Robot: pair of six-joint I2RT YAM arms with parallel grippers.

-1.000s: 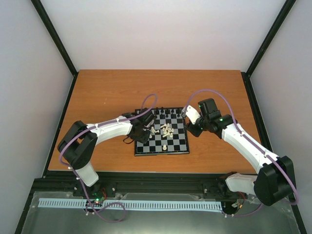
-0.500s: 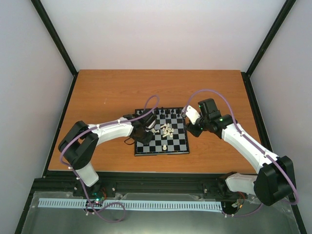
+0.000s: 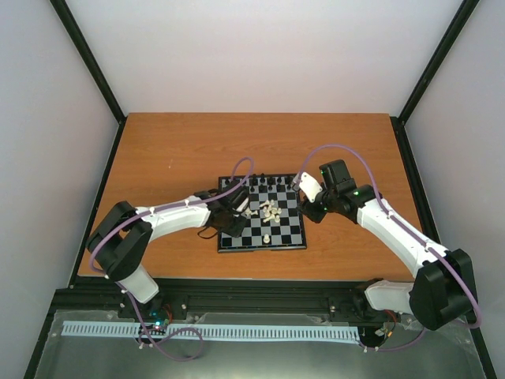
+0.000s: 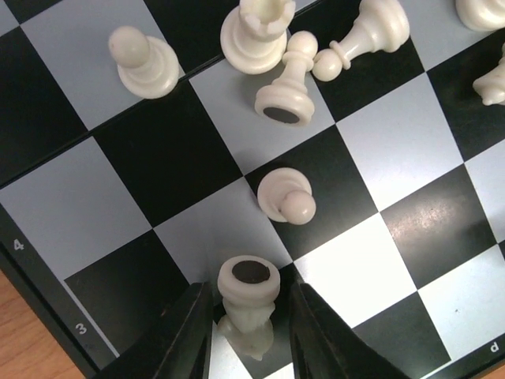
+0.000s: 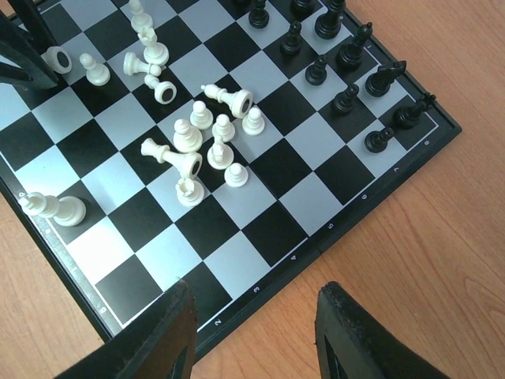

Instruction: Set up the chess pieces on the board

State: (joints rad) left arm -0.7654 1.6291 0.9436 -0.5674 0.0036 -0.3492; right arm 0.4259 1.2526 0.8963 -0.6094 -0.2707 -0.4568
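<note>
Orange-brown wooden table (image 3: pixel 173 150); pale walls (image 3: pixel 260 55); board (image 3: pixel 288 237) mid-table.

The board (image 5: pixel 268 233) lies flat, checkered in black and pale grey squares. The black chess pieces (image 5: pixel 345 99) stand upright along one edge. The cream chess pieces (image 5: pixel 207 150) cluster mid-board, several toppled. One cream piece (image 4: pixel 248 276) sits tilted between the left claw (image 4: pixel 248 320) fingers, base toward the wrist camera.

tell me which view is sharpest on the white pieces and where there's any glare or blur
Left wrist: white pieces crisp, faint sheen on a black square of the board. Right wrist: evenly lit and sharp, only the right gripper dark and soft. Top external: soft light, pieces too small to resolve.
</note>
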